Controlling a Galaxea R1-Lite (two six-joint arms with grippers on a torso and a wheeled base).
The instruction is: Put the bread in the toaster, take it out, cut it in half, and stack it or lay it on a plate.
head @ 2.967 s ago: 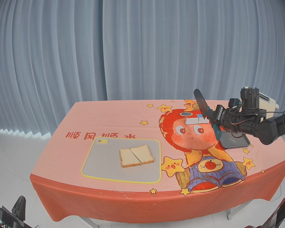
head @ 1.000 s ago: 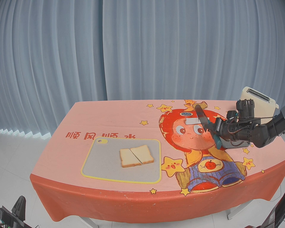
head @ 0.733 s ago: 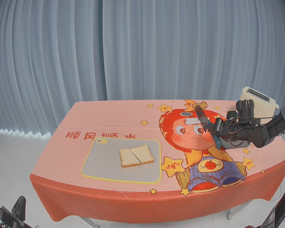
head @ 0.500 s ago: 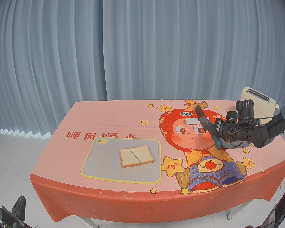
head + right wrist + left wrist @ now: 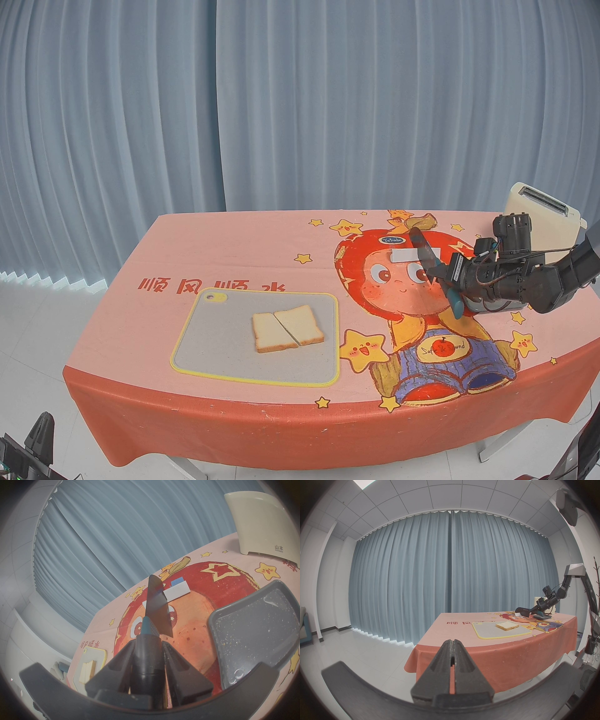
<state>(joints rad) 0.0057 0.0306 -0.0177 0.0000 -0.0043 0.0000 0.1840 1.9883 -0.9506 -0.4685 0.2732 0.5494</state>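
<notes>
Two bread halves [image 5: 287, 329] lie side by side, touching, on the grey yellow-rimmed cutting board [image 5: 212, 350] near the table's front. My right gripper [image 5: 445, 275] hovers low over the table's right side, shut on a knife [image 5: 425, 249] with a dark blade and teal handle. In the right wrist view the knife [image 5: 158, 608] points away from the gripper [image 5: 150, 650], beside the grey plate [image 5: 256, 627]. The cream toaster [image 5: 542, 215] stands at the back right. My left gripper [image 5: 452, 664] is shut with nothing in it, low and well away from the table's left side.
A small white and blue block [image 5: 409, 254] lies on the cartoon-print cloth just behind the knife. My right arm hides most of the grey plate [image 5: 484, 306]. The table's left half around the cutting board [image 5: 490, 631] is bare cloth.
Over three seconds my right arm has come down towards the table with the knife, uncovering the toaster. In the last second it sank only slightly. The bread has not moved.
</notes>
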